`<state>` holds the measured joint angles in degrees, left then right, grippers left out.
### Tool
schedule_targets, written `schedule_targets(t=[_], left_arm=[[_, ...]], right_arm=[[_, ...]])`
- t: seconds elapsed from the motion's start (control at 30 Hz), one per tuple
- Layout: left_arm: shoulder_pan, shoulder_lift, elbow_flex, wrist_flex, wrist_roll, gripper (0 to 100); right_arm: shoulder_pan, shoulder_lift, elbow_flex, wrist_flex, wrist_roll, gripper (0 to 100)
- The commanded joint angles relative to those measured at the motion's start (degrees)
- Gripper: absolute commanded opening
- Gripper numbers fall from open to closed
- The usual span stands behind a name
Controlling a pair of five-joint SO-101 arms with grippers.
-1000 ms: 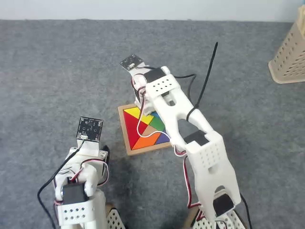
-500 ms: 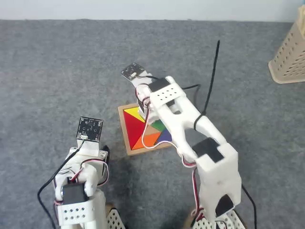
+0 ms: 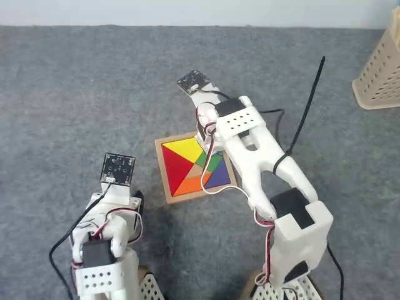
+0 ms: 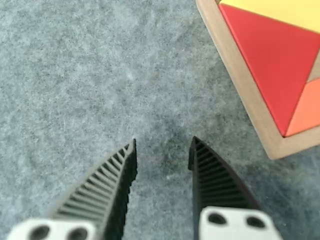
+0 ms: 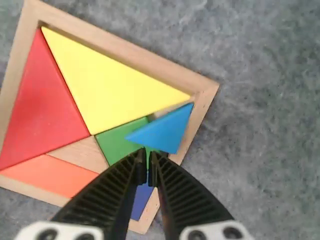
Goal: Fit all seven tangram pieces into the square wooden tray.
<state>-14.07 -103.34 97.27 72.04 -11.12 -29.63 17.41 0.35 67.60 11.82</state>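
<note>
The square wooden tray lies on the grey carpet in the middle. A red triangle, a yellow triangle, a green piece, an orange piece, a tan piece and a dark blue piece sit in it. A light blue triangle rests askew over the green piece, one corner on the tray rim. My right gripper is shut, its tips at that triangle's edge. My left gripper hangs open over bare carpet beside the tray corner.
A beige slotted basket stands at the far right edge. The right arm stretches over the tray's right side, with a black cable rising from it. Open carpet lies left of and behind the tray.
The right arm has swung to the right across the tray, uncovering more of the coloured pieces. The left arm has kept still.
</note>
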Motion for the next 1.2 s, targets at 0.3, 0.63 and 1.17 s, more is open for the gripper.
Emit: schedule_targets(t=[0.3, 0.63, 1.17], left_arm=[[0.1, -0.4, -0.7, 0.3, -0.3, 17], [0.1, -0.4, -0.7, 0.3, -0.3, 17], [0.1, -0.4, -0.7, 0.3, -0.3, 17]], right_arm=[[0.9, 6.5, -6.9, -0.7, 2.8, 0.6], [3.2, 5.1, -10.8, -0.3, 3.3, 0.6], [-6.3, 4.1, -11.2, -4.2, 3.3, 0.6]])
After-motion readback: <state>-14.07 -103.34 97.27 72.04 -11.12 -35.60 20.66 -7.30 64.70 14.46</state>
